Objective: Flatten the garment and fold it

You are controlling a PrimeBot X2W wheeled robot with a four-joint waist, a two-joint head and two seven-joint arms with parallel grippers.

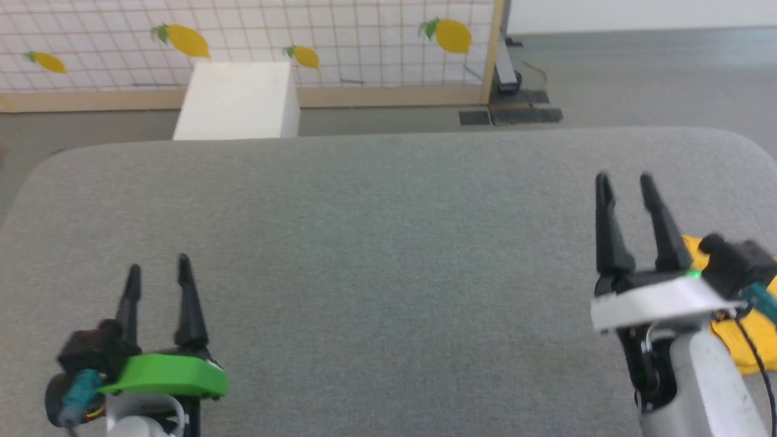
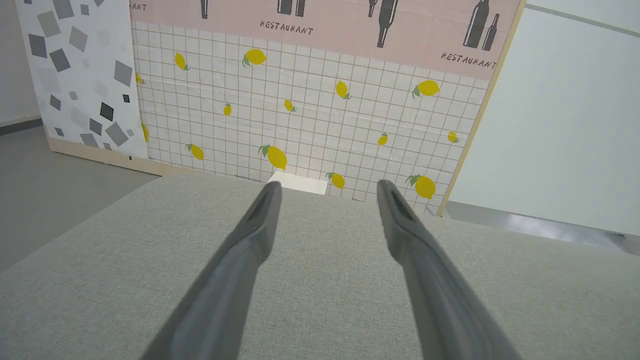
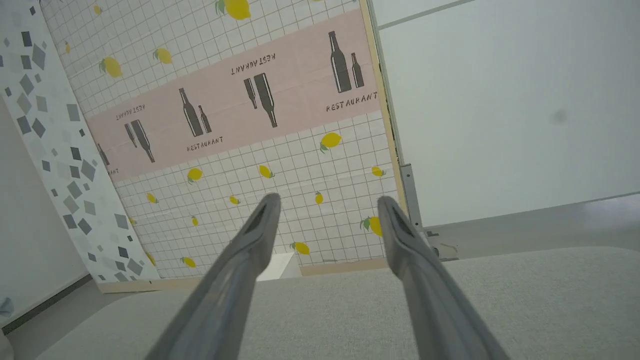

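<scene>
Looking down from the head, saw a wide bench (image 1: pixel 388 243) covered in grey woven fabric, rounded at the far corners, flat and mostly bare. Found the left hand (image 1: pixel 159 263) above the near left part of it, on a green mount, with both dark fingers pointing away and spread apart, released, nothing between them. Found the right hand (image 1: pixel 624 177) farther out on the right side, on a white mount, likewise released and gripping nothing. Spotted the garment (image 1: pixel 766 337) at the bench's near right edge, mustard yellow and bunched, largely hidden behind the right wrist and its cable; could not tell its print or how it lay. Made out, beyond the far edge, a white box (image 1: pixel 240 100) standing on grey floor (image 1: pixel 637 73) just before a panel (image 1: pixel 364 42) of white tiles printed with yellow lemons and framed in pale wood. Noted a dark stand foot (image 1: pixel 510 112) at the panel's right end. Read, through the wrist views, a pink band higher on that panel with dark bottles and the word RESTAURANT, then a white board (image 2: pixel 80 75) scattered with grey squares to its left and a plain pale wall (image 2: pixel 565 125) to its right.
</scene>
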